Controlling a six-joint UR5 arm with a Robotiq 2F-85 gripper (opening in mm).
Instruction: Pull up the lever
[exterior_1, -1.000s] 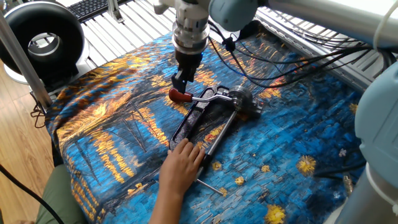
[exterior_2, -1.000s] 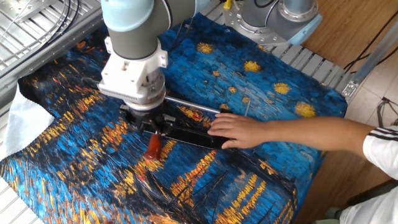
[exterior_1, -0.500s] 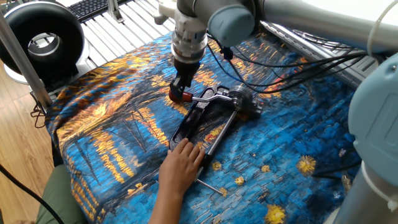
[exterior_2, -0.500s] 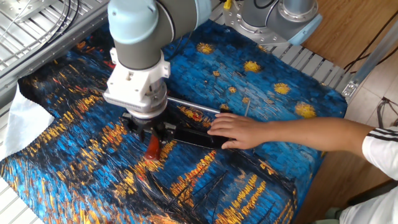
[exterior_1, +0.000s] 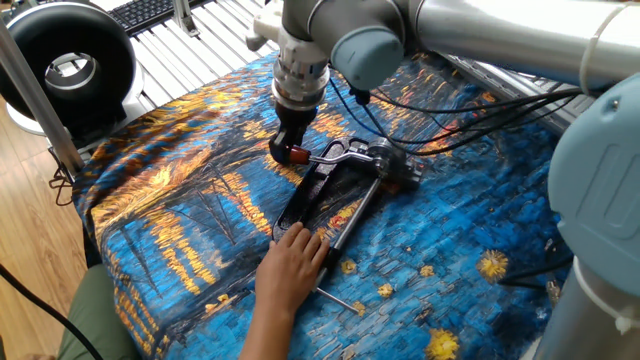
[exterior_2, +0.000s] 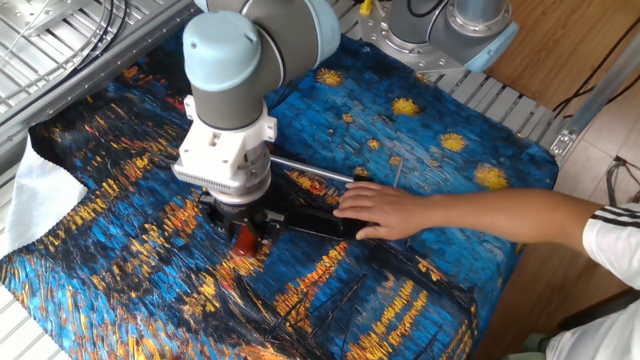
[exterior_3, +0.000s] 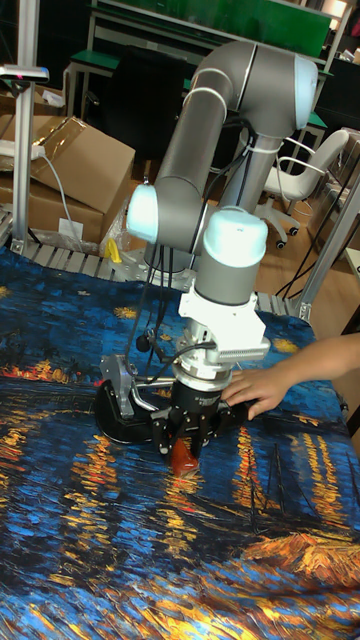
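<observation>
The lever (exterior_1: 334, 153) is a slim silver arm lying low on the painted cloth, ending in a reddish-brown knob (exterior_1: 298, 155) (exterior_2: 243, 242) (exterior_3: 185, 458). It joins a black clamp tool (exterior_1: 318, 192) with a round metal base (exterior_1: 390, 162). My gripper (exterior_1: 291, 149) (exterior_2: 243, 230) (exterior_3: 185, 440) points straight down over the knob. Its fingers (exterior_3: 161, 434) stand on either side of the knob with small gaps, so it is open around it. In the other fixed view the wrist hides most of the silver arm.
A person's hand (exterior_1: 292, 262) (exterior_2: 385, 210) presses on the near end of the clamp frame. A thin steel rod (exterior_1: 340, 300) lies loose by that hand. A black round device (exterior_1: 65, 55) stands off the table's far left corner, and cables (exterior_1: 470, 105) trail behind the arm.
The gripper has come down from just above the knob until its fingers straddle it. The lever, the clamp and the person's hand have stayed where they were.
</observation>
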